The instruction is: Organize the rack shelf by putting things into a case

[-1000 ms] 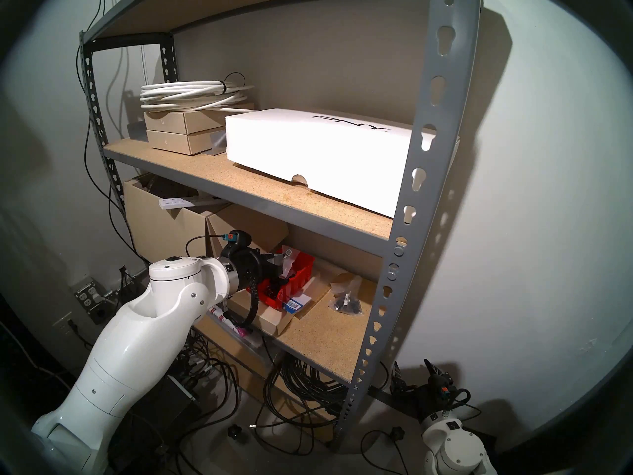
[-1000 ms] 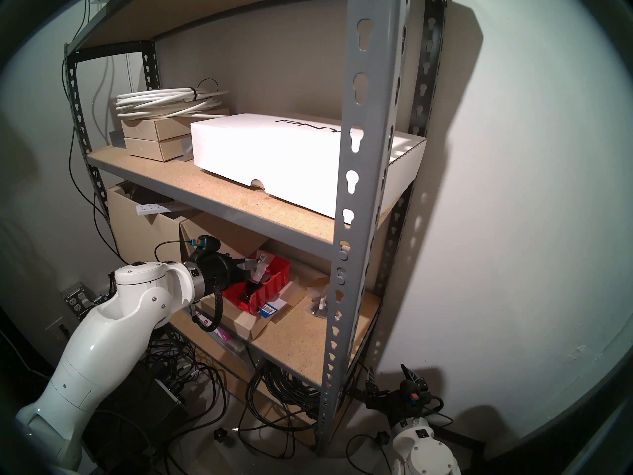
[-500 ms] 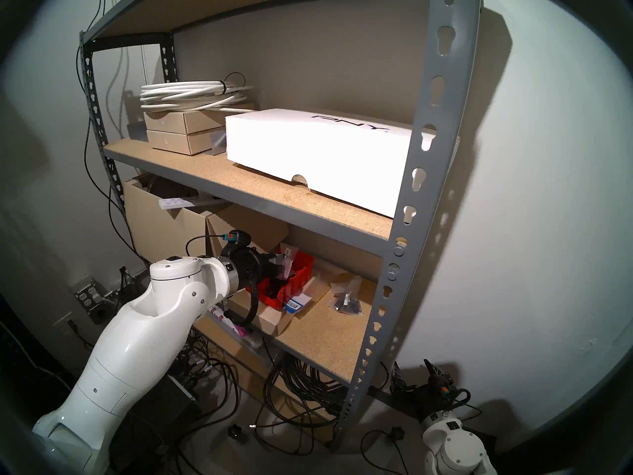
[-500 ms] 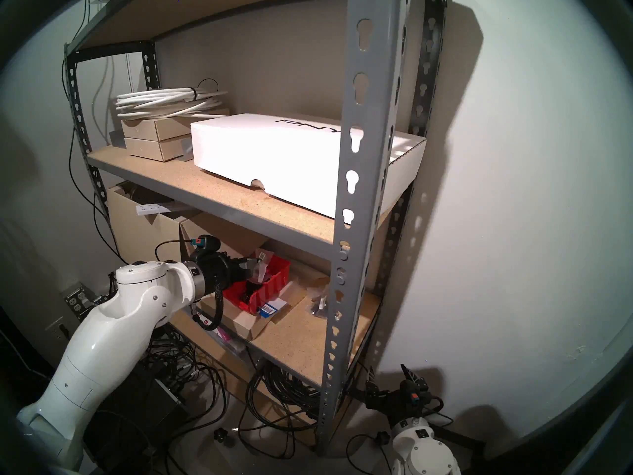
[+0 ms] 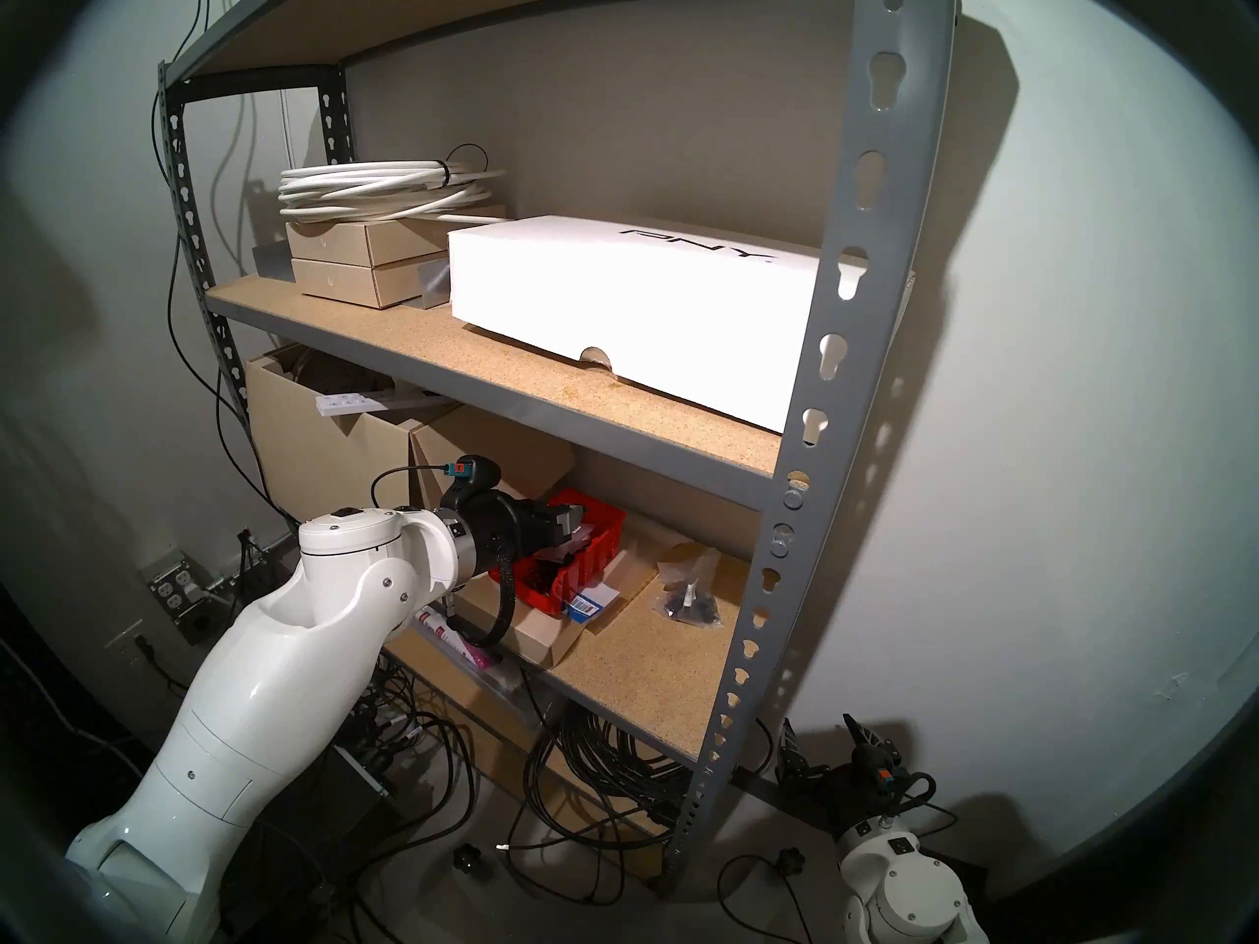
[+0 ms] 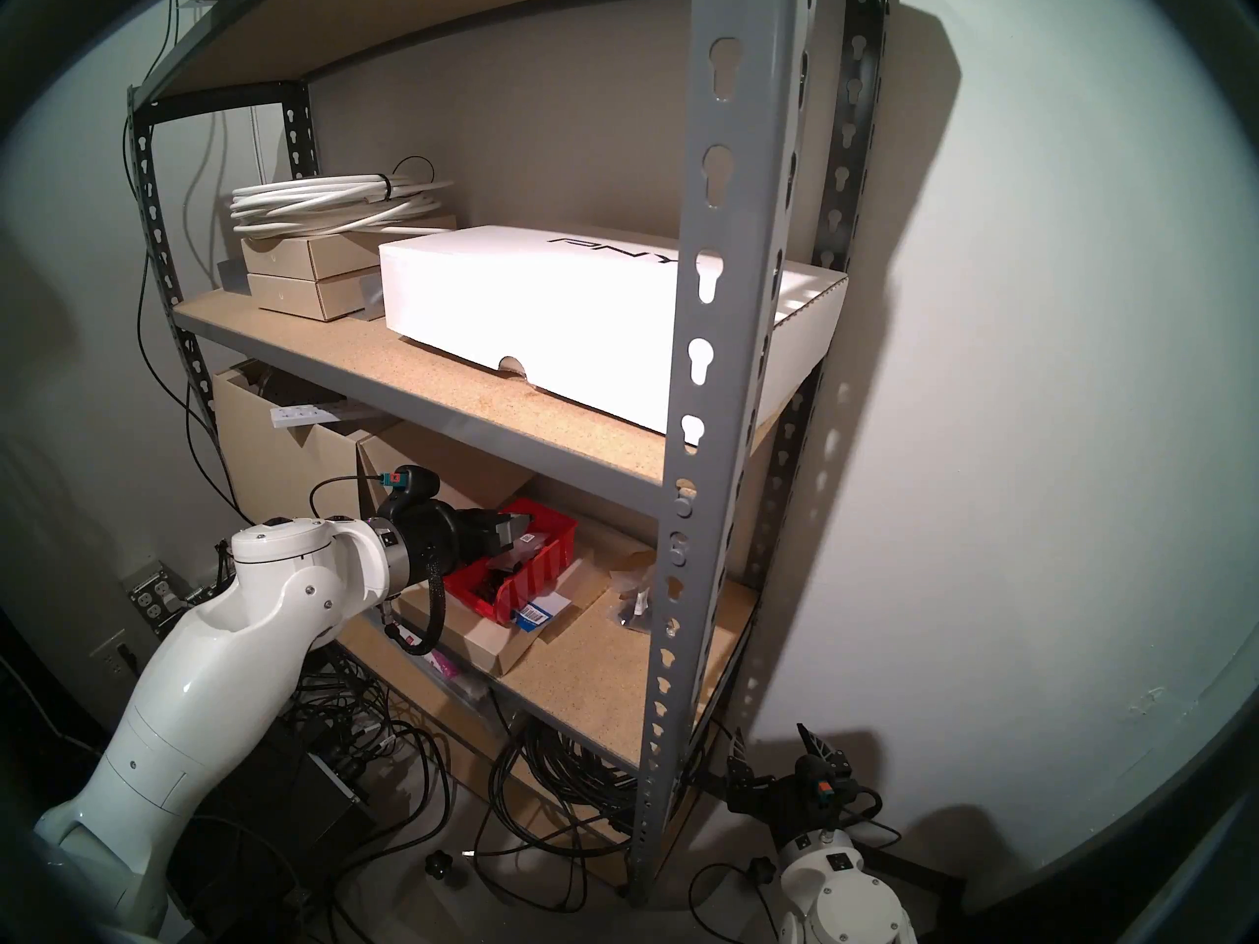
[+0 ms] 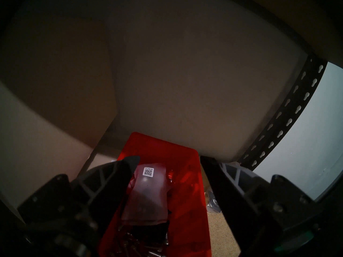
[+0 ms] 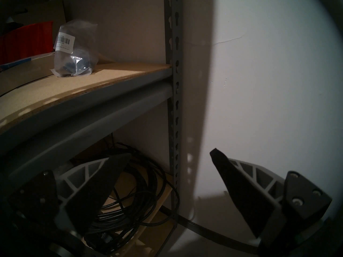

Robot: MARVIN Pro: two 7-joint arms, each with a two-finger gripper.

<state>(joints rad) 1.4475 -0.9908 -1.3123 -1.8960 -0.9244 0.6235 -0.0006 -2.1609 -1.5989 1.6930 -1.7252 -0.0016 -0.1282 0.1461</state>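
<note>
Where dim: chipboard rack shelf, cables below.

Head pair looked down at the grey steel rack; left wrist peered close into the small red plastic bin, shared with both head views; right wrist faced up low.

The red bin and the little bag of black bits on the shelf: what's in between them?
In the head view, between the red bin and the bag of black bits lie a blue-and-white barcode label, a flat cardboard box's edge and bare shelf.
</note>
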